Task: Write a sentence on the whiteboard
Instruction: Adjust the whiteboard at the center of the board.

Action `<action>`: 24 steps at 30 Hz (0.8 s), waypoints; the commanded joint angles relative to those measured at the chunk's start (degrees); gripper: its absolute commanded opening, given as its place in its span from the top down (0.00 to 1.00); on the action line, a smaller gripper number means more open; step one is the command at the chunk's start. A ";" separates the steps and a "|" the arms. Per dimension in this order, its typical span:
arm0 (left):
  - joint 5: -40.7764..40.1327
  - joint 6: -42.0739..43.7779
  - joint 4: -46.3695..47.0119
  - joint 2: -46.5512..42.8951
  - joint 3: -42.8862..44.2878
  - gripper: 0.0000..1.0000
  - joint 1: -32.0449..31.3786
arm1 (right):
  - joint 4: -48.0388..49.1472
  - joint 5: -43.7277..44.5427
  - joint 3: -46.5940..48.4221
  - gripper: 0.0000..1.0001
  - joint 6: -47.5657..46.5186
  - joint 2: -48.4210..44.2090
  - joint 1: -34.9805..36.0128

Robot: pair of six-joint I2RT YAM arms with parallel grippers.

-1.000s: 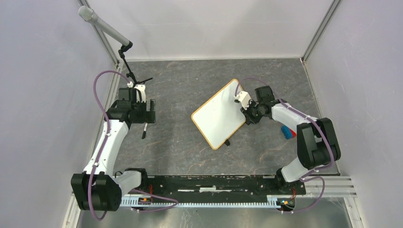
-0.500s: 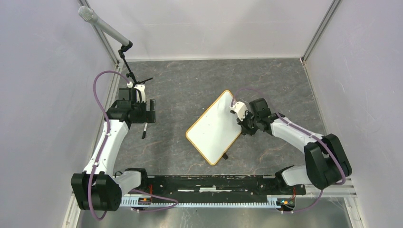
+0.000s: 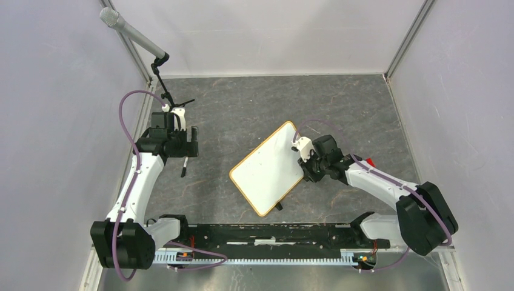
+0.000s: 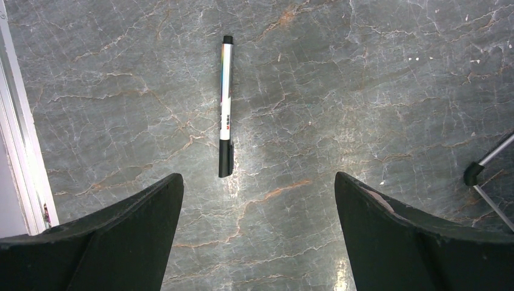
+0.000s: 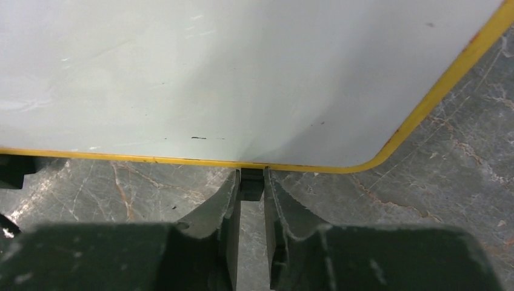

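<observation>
The small rectangular whiteboard [image 3: 267, 170] with a thin yellow-tan frame and rounded corners lies flat on the dark grey marbled table [image 3: 242, 103]. It is a little right of the middle and nearer to the arms than to the far wall. It is turned diagonally, with one corner pointing to the far right and the opposite corner to the near left. Its white surface faces up, and in the right wrist view a few small dark specks show on it. The right gripper [image 5: 251, 189] is at the right long edge of the whiteboard, low over the table. Its two fingers are almost pressed together and they pinch a small black clip foot [image 5: 251, 180] that sits against the frame. A second black clip foot [image 3: 279, 206] sticks out from under the near edge of the board. The left gripper [image 4: 257, 182] hangs over the left side of the table, well apart from the whiteboard, with its jaws spread wide and nothing between them. Under it, on the table, lies a slim silver marker pen with a black cap [image 4: 225, 103], touching neither finger. In the far left corner a grey microphone on a thin black stand [image 3: 130, 31] leans over the table edge.
</observation>
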 commanded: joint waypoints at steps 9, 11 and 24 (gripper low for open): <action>-0.10 -1.33 1.96 -0.59 2.69 0.00 -0.17 | -4.97 -10.81 -1.60 0.63 4.11 -1.92 4.91; -0.06 -1.31 1.94 -0.59 2.71 0.00 -0.15 | -4.93 -11.53 -1.69 0.59 4.15 -2.11 5.54; 4.40 11.53 -5.83 1.37 7.62 0.00 -0.20 | -9.54 -17.95 3.39 0.27 -3.66 -5.99 6.44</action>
